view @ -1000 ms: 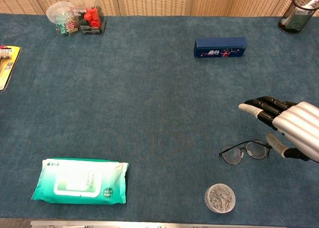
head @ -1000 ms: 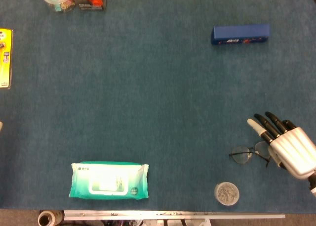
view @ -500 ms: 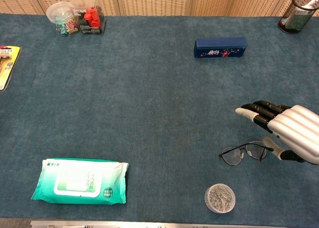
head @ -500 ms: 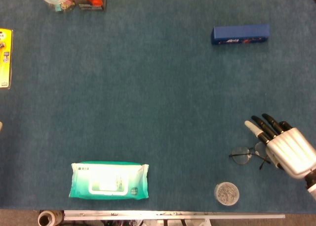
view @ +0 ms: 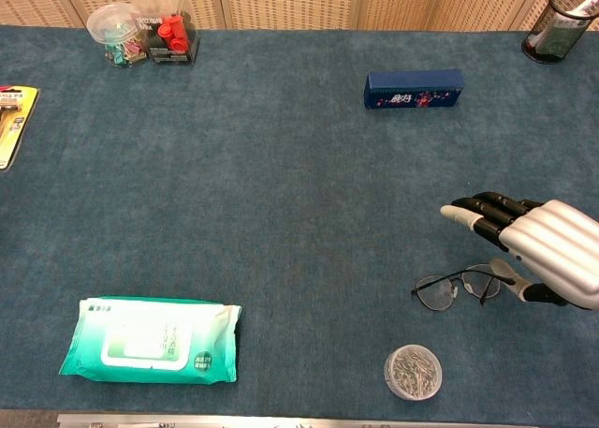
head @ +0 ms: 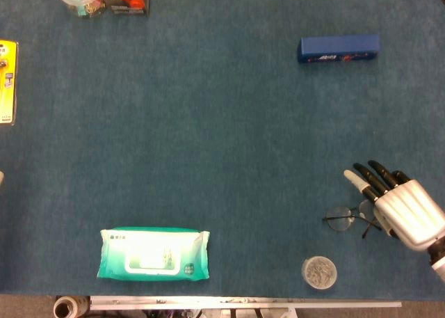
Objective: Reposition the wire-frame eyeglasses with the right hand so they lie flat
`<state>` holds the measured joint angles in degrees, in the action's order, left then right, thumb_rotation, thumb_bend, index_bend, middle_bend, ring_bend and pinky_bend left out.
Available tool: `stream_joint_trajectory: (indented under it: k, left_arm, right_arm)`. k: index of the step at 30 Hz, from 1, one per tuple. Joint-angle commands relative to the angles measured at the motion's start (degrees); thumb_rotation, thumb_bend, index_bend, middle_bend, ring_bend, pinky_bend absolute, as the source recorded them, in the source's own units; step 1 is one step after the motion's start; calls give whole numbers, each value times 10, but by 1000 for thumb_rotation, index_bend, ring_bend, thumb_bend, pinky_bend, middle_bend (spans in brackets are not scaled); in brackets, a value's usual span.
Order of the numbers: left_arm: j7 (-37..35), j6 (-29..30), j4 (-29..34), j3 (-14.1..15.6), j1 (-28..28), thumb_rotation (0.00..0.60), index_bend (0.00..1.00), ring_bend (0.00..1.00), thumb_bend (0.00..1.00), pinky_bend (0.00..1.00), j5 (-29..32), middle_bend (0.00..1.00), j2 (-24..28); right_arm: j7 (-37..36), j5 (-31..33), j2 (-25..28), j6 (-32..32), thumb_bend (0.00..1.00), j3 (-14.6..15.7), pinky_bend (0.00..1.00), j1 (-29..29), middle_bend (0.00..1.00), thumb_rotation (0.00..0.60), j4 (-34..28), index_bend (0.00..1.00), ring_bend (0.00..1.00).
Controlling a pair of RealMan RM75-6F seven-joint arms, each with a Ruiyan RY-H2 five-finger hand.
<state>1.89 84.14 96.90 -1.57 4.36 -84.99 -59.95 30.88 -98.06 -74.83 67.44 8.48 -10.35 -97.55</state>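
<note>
At the lower left of the chest view the green wipes pack (view: 152, 340) lay on the blue desk (view: 281, 184), and at the lower right sat the wire-frame eyeglasses (view: 456, 287), just above the small round tin (view: 412, 371). My right hand (view: 538, 248) hovered over their right end with its fingers stretched out side by side and the thumb reaching down beside the right lens, though I could not tell whether it touched the frame. I judged the job barely begun: both lenses still lay flat on the desk, and gripping and laying the eyeglasses down remained.
</note>
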Motion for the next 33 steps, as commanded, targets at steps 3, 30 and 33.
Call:
stream_joint_trajectory:
  k: [3, 30, 33]
  left_arm:
    - [2, -1, 0, 0, 1, 600, 563, 361, 194, 441, 0, 511, 0]
    - [8, -5, -1, 1, 2, 600, 563, 361, 194, 441, 2, 510, -3]
    - [8, -4, 0, 2, 1, 600, 563, 361, 193, 441, 2, 511, -2]
  right_arm:
    - [-7, -12, 11, 18, 543, 3, 338, 3, 102, 600, -9, 0, 94]
    - [-22, -13, -5, 48, 354, -6, 338, 13, 102, 600, 34, 0, 94]
    - [-22, -15, -9, 49, 354, -5, 338, 13, 102, 600, 38, 0, 94]
